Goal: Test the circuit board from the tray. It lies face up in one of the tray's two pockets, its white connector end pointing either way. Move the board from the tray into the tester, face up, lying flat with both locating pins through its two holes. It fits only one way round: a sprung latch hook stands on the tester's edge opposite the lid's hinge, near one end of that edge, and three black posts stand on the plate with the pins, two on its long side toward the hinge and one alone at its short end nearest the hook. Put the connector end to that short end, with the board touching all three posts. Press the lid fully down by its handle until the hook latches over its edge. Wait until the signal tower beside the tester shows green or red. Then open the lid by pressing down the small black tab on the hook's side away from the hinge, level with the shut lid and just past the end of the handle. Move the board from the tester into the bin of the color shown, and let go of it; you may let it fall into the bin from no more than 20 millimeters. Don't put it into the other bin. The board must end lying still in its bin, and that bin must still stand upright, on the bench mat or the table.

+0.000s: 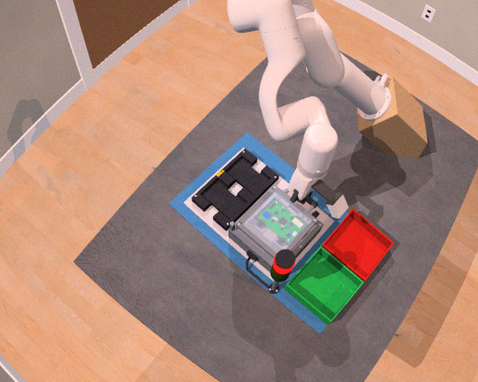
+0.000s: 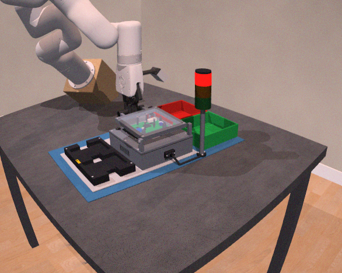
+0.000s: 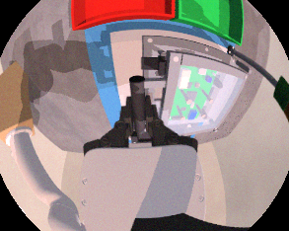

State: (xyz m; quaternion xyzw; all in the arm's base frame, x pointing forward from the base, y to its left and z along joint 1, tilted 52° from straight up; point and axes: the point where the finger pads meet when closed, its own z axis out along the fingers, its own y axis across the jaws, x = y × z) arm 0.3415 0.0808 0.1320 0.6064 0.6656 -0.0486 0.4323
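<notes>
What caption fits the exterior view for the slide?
Tower lit red; gripper shut on the lid handle, lid slightly raised over the board in the tester.

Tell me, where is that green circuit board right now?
The circuit board lies inside the grey tester, under its clear lid. In the top view that is mid-table, between the black tray and the red bin.

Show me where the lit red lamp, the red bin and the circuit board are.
Red lamp (image 2: 202, 79), exterior view, lit top band.
Red bin (image 1: 385, 243), top view, right rim.
Circuit board (image 1: 276, 215), top view, green face.
</notes>
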